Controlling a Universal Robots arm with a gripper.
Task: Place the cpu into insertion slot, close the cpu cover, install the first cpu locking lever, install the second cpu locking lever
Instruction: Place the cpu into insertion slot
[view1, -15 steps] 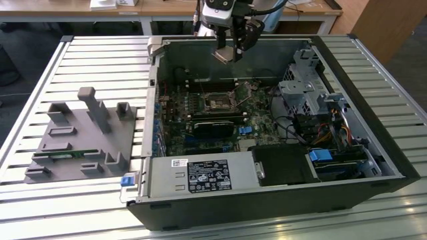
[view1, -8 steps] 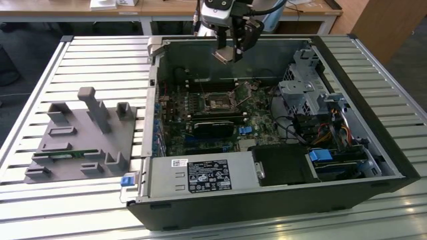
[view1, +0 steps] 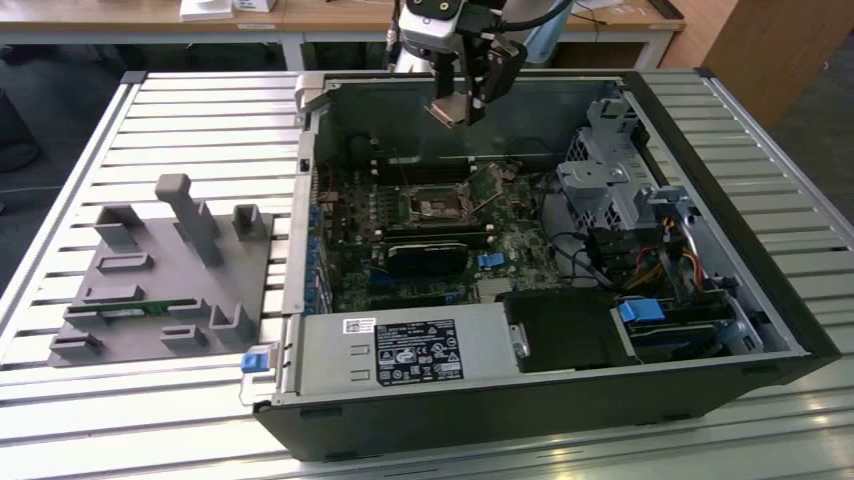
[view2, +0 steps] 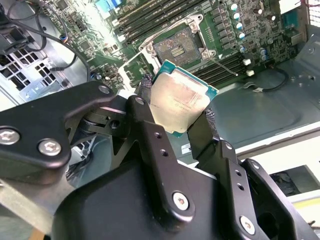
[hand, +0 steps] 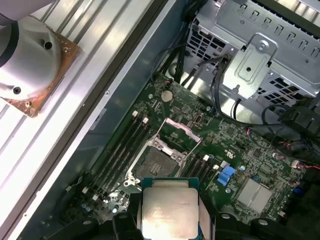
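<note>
- My gripper (view1: 454, 108) is closed down to chip width on the cpu (view2: 181, 97). One finger (view2: 150, 130) presses each of two opposite edges, and the metal top shows in both wrist views.
- I hold the cpu in the air above the slot (view1: 437, 207), well apart from it, up near the open top of the case (view1: 747, 230).
- The slot is bare, with its dark centre uncovered. The cover (hand: 178, 134) is tilted up at the slot's edge toward the drive cage (hand: 260, 60).
- Memory rails (hand: 120, 150) run just beside one edge of the slot, and a black block (view1: 427, 255) lies near another. The air straight above the slot is open.
- The first wrist view puts the slot just past the cpu's leading edge.
- The exterior view shows my height over the slot. It also shows a grey jig (view1: 160, 280) outside the case, well apart from the slot on the exterior view's left.
</note>
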